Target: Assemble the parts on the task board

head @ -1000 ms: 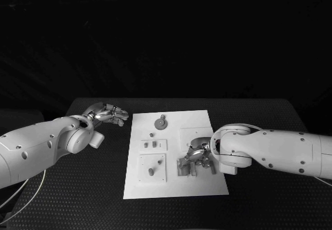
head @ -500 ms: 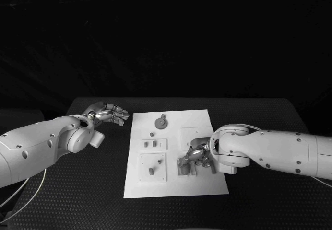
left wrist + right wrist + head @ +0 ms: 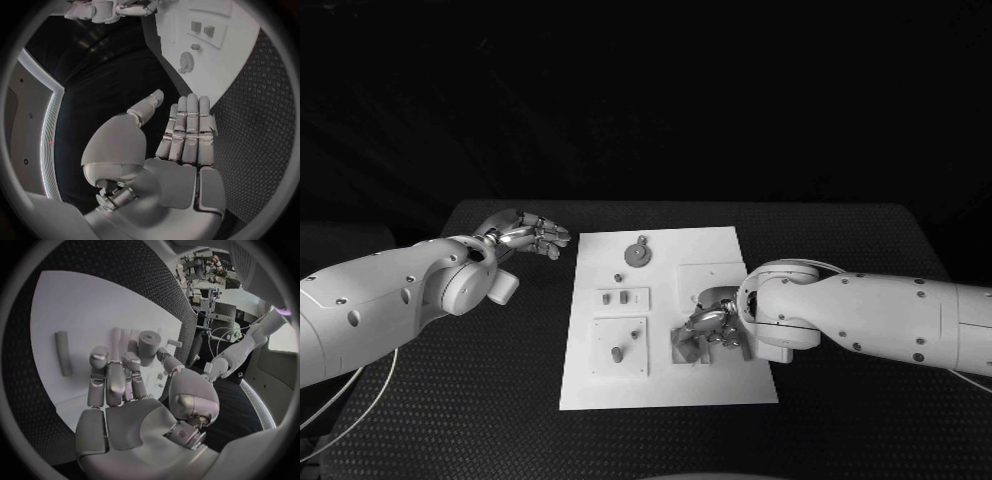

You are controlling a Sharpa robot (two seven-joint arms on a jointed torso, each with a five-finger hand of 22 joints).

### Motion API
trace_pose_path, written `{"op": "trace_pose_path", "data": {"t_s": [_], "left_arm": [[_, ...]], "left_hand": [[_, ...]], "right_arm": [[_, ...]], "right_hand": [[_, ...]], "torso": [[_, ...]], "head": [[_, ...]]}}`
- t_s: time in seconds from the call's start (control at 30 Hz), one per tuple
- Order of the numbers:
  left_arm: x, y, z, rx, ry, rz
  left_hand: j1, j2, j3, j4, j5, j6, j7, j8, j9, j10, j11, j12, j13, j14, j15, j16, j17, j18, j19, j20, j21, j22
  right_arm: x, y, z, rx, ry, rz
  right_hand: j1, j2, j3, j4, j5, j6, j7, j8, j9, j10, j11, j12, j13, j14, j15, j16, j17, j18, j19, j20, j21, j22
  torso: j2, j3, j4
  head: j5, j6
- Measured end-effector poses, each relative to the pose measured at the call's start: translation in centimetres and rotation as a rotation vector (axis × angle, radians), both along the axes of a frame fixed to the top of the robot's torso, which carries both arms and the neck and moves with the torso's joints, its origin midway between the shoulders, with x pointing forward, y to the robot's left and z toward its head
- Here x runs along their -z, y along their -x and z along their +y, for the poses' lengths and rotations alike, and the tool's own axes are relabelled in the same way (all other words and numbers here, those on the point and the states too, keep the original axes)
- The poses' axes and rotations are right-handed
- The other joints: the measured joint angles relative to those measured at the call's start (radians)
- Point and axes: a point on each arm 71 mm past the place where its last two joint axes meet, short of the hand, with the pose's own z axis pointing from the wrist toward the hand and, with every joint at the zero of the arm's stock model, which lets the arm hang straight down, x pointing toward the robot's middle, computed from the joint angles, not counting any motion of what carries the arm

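Centrally, white rectangular task board with small grey parts.

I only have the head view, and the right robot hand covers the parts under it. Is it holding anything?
Observer: In the right wrist view the right robot hand has a bare palm, fingers curled over the task board, a grey cylinder gripped between thumb and index finger.
Operator: What sits by the fingertips?
Observer: That short upright cylinder; the thumb and index finger hold it.
Operator: And the left robot hand?
Observer: In the left wrist view the left robot hand is flat, fingers straight, holding nothing.
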Motion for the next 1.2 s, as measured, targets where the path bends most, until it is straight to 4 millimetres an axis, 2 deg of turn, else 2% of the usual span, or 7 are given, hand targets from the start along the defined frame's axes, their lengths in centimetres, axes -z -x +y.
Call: {"op": "trace_pose_path", "data": {"t_s": [0.27,0.4,0.53,0.7,0.77,0.9,1.2], "left_arm": [[0.0,0.0,0.0,0.0,0.0,0.0],[0.0,0.0,0.0,0.0,0.0,0.0],[0.0,0.0,0.0,0.0,0.0,0.0],[0.0,0.0,0.0,0.0,0.0,0.0],[0.0,0.0,0.0,-0.001,0.0,0.0],[0.0,0.0,0.0,-0.001,0.0,0.0],[0.0,0.0,0.1,-0.001,0.0,0.0]], "left_hand": [[0.0,0.0,0.0,0.0,0.0,0.0,0.0,0.0,0.0,0.0,0.0,0.0,0.0,0.0,0.0,-0.004,0.0,0.0,0.0,0.0,0.0,0.001],[0.0,0.0,0.0,0.0,0.0,0.0,0.0,0.0,0.0,0.0,0.0,0.0,0.0,0.0,0.0,-0.004,0.001,0.0,0.0,0.0,0.0,0.0],[0.0,0.0,0.0,0.0,0.0,0.0,0.0,0.0,0.0,0.0,0.0,0.0,0.0,0.0,0.0,-0.004,0.001,0.0,0.0,0.0,0.0,0.0],[0.0,0.0,0.0,0.0,0.0,0.0,0.0,0.0,0.0,0.0,0.0,0.0,0.0,0.0,0.0,-0.004,0.002,0.0,0.0,0.0,0.0,0.001],[0.0,0.0,0.0,0.0,0.0,0.0,0.0,0.0,0.0,0.0,0.0,0.0,0.0,0.0,0.0,-0.004,0.002,0.0,0.0,0.0,0.0,0.001],[0.0,0.0,-0.003,0.002,0.0,0.0,0.0,0.0,0.0,0.0,0.0,0.0,0.0,0.0,0.0,-0.004,0.002,0.0,0.0,0.0,0.0,0.001],[0.0,0.0,-0.003,0.003,0.0,0.0,0.0,0.0,0.0,0.0,0.0,0.0,0.0,0.0,0.0,-0.004,0.003,0.0,0.0,0.0,0.0,0.001]], "right_arm": [[0.0,0.0,0.0,0.0,0.0,-0.003],[0.0,0.0,0.0,0.0,-0.001,-0.004],[0.0,0.1,0.0,0.0,-0.002,-0.005],[0.0,0.2,0.0,-0.001,-0.003,-0.007],[0.0,0.3,0.0,-0.003,-0.005,-0.007],[0.0,0.5,-0.1,-0.007,-0.008,-0.004],[-0.1,1.1,-0.4,-0.034,-0.013,-0.005]], "right_hand": [[-0.005,-0.018,0.008,0.014,0.0,-0.002,0.002,0.0,0.001,-0.002,-0.002,0.0,0.0,0.002,-0.009,-0.004,-0.008,0.001,-0.004,-0.004,0.0,0.0],[-0.011,-0.047,0.015,0.029,0.0,-0.002,0.002,-0.001,0.001,-0.004,0.0,0.0,0.0,-0.001,-0.012,-0.004,-0.011,0.001,-0.004,-0.004,0.0,0.0],[-0.015,-0.097,0.03,0.061,0.0,-0.002,0.002,-0.005,0.001,-0.007,0.0,0.0,0.0,-0.002,-0.012,-0.008,-0.014,0.001,-0.004,-0.005,-0.002,0.0],[-0.004,-0.19,0.073,0.142,0.0,-0.007,0.004,-0.011,0.004,-0.009,-0.001,0.0,0.0,-0.004,-0.012,-0.008,-0.019,0.0,0.003,-0.012,-0.005,0.0],[0.0,-0.211,0.079,0.16,0.0,-0.01,0.005,-0.012,0.007,-0.012,-0.001,0.0,0.0,-0.01,-0.012,-0.008,-0.022,0.0,0.003,-0.012,-0.005,0.0],[-0.011,-0.184,-0.02,0.113,0.0,-0.019,0.006,-0.012,0.016,-0.021,0.001,0.0,0.001,-0.022,-0.011,-0.008,-0.025,0.0,-0.01,-0.016,-0.005,0.0],[0.012,-0.161,-0.051,0.063,0.0,-0.021,0.006,-0.013,0.018,-0.023,0.002,0.0,0.001,-0.025,-0.01,-0.008,-0.025,0.0,-0.013,-0.016,-0.005,0.0]], "torso": [[0.0,0.0001,-0.0007],[0.0,0.0001,-0.0007],[0.0,0.0,-0.0007],[0.0,-0.0001,-0.0004],[0.0,-0.0001,-0.0004],[0.0,-0.0002,-0.0003],[0.0,0.0001,-0.0004]], "head": [[0.001,-0.001],[0.001,-0.001],[0.0,0.0],[0.0,0.0],[0.0,0.0],[0.0,0.002],[0.0,0.002]]}}
